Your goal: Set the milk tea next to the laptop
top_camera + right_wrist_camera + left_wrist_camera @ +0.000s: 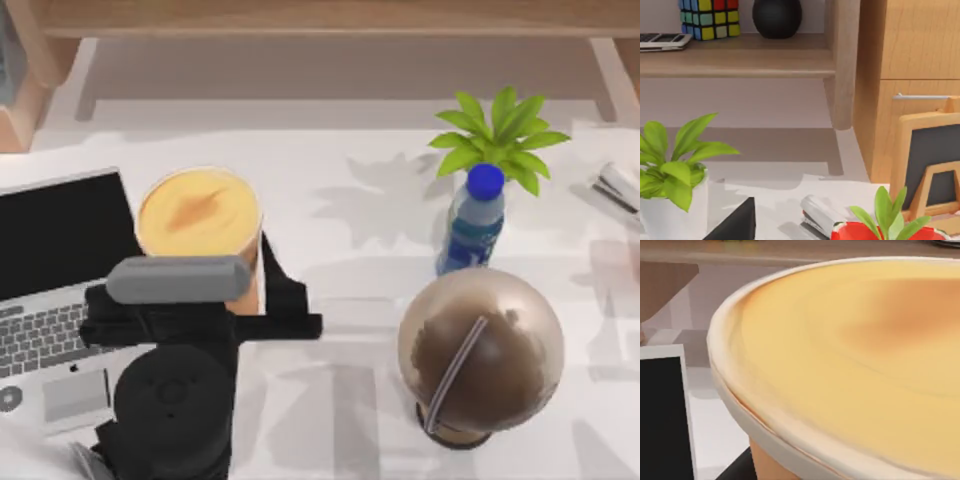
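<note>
The milk tea (198,214), a clear cup of orange-yellow drink with a flat yellow top, is held upright just right of the laptop (55,265), near its black screen. My left gripper (232,292) is shut on the cup's body from the near side, black fingers (288,290) on either side. Whether the cup's base touches the table is hidden. In the left wrist view the milk tea's lid (850,360) is very close, with the laptop's screen edge (662,415) beside it. A black part of my right gripper (735,224) shows in the right wrist view.
A brown globe with a metal arm stands front right. Behind it are a blue-capped bottle (472,220) and a green plant (500,135). A stapler (615,188) lies at the right edge. A wooden shelf (320,20) runs along the back.
</note>
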`<move>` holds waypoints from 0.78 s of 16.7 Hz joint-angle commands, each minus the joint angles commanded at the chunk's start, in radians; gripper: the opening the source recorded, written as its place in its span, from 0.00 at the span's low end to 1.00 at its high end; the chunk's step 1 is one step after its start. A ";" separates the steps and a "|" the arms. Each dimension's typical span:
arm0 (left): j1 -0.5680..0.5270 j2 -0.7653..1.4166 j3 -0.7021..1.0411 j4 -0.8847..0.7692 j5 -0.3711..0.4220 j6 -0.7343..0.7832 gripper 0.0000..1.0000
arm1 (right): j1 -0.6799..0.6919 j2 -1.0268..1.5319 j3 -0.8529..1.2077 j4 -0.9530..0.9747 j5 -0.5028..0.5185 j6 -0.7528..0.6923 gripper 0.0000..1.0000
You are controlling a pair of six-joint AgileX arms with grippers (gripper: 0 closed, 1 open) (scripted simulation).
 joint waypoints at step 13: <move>-0.029 -0.032 -0.049 -0.026 -0.030 -0.006 0.00 | 0.000 0.000 0.000 0.000 0.000 0.000 1.00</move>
